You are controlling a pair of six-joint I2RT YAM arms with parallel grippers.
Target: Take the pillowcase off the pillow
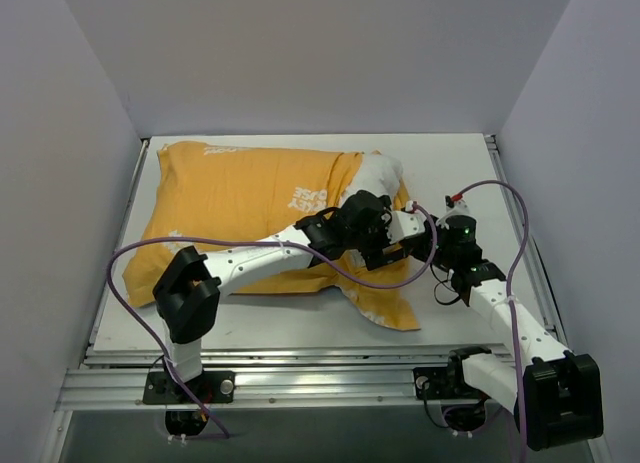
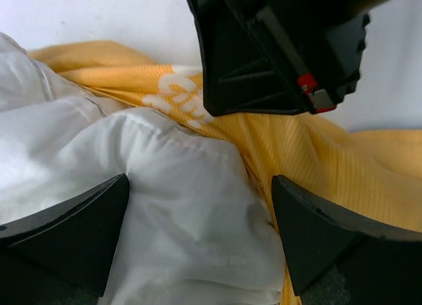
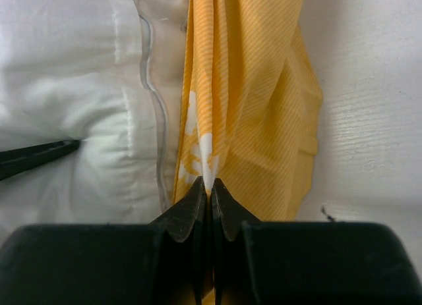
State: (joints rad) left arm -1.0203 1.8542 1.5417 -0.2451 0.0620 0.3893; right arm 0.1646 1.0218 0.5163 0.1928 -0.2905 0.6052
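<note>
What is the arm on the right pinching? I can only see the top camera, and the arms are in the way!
Observer: The right arm's jaws are shut on a bunched fold of the orange-yellow pillowcase.
Operator: Is the other arm holding anything?
Observer: No. The left arm's jaws stand wide open, with the white pillow bulging between them, not gripped.
Operator: Is there writing on the pinched bit?
Observer: Yes, some white lettering shows on the fold just above the shut jaws.
</note>
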